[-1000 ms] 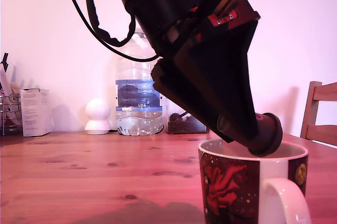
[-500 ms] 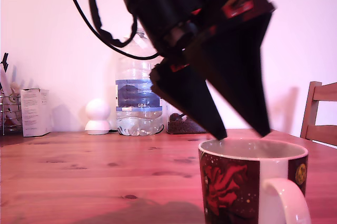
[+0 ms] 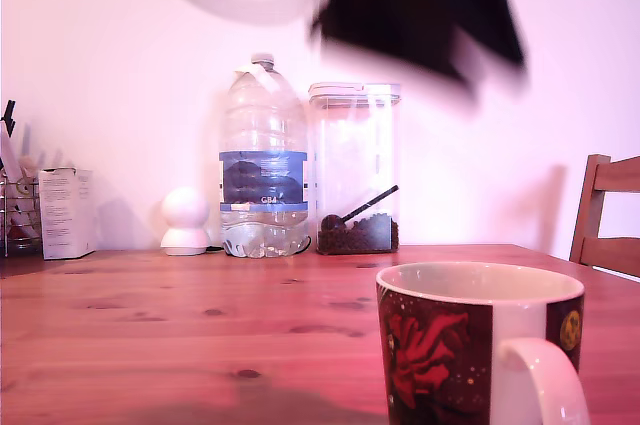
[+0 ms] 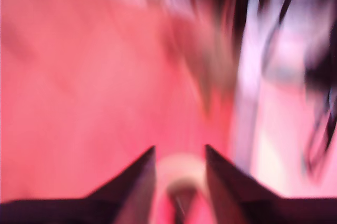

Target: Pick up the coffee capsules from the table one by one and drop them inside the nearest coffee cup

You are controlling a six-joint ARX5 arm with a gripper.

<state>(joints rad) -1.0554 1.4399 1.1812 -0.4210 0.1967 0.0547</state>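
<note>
Gripper blurred high above an upright mug on the pine worktop.
Exterior view: the coffee cup (image 3: 470, 345) stands upright at the lower right, mouth up, white handle toward the camera; dark with red swirls, a white vertical panel and a pale rim. The gripper (image 3: 440, 15) is a dark smear overhead. Wrist view: two dark fingers (image 4: 131, 182) stand apart with nothing between them, everything else smeared.

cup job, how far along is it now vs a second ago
Done: a second ago the fingers held a capsule over the cup; they opened, and now nothing sits between them. In hand: the gripper is open and swinging up and away, blurred. Left: no capsule shows on the table; the cup's inside is hidden.
</note>
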